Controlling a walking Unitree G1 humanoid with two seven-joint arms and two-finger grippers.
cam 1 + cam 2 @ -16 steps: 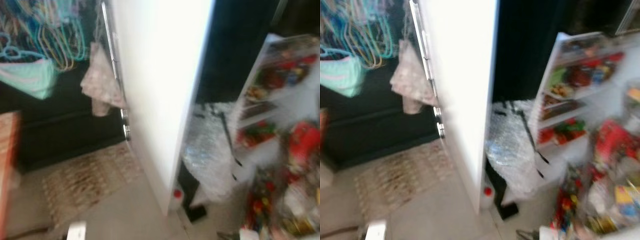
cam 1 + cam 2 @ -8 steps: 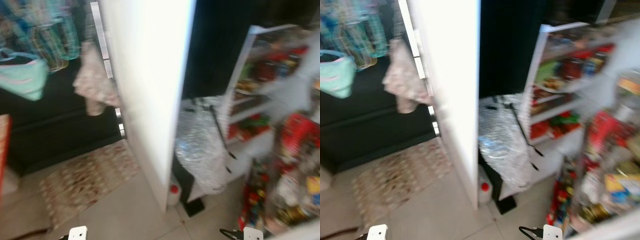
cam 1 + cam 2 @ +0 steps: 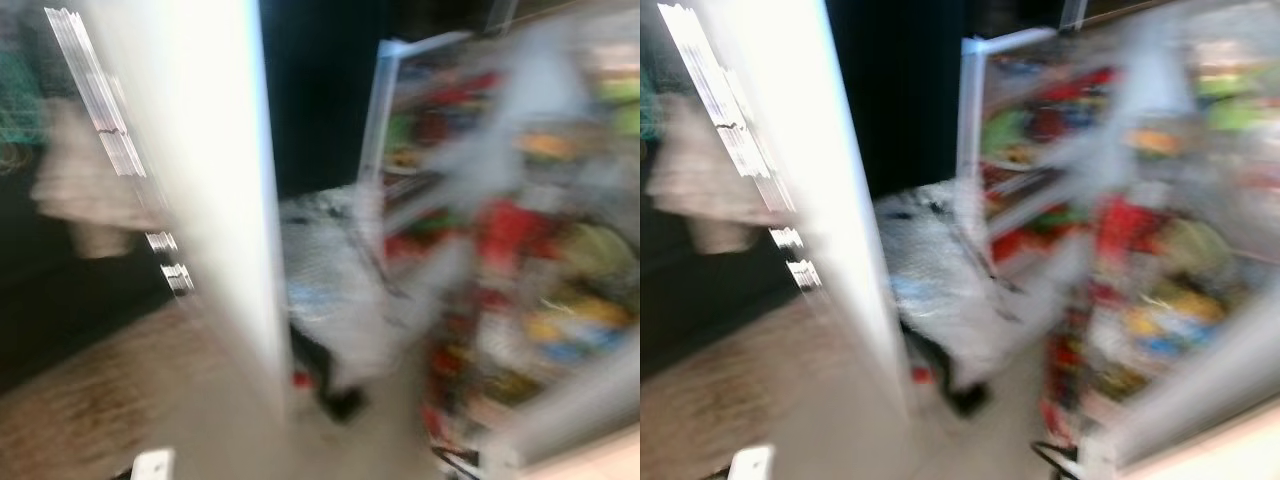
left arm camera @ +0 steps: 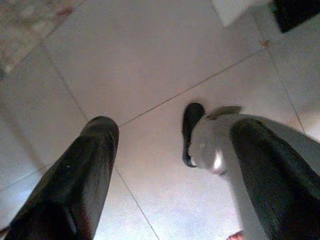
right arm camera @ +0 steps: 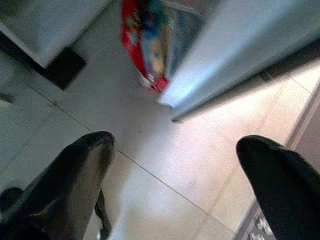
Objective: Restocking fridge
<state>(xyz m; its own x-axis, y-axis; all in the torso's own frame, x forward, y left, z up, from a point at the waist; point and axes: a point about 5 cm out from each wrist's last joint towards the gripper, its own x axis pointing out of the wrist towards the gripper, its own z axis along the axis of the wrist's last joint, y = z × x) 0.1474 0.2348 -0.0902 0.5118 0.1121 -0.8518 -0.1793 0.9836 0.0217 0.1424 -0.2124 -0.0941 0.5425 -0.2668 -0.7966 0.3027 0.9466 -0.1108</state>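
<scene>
Left eye view is smeared, so I'd steady before reaching: the stocked fridge door (image 3: 520, 250) sits at two o'clock, and left end effector (image 4: 170, 165) and right end effector (image 5: 175, 185) hang spread and empty over the floor (image 4: 150, 60).

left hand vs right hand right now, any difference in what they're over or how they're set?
Left hand hangs over bare floor tiles, with the robot's foot below it. Right hand hangs over tiles beside the bottom corner of the open fridge door, whose shelf holds red packets. Shared: both point down at the floor, fingers spread, holding nothing.
</scene>
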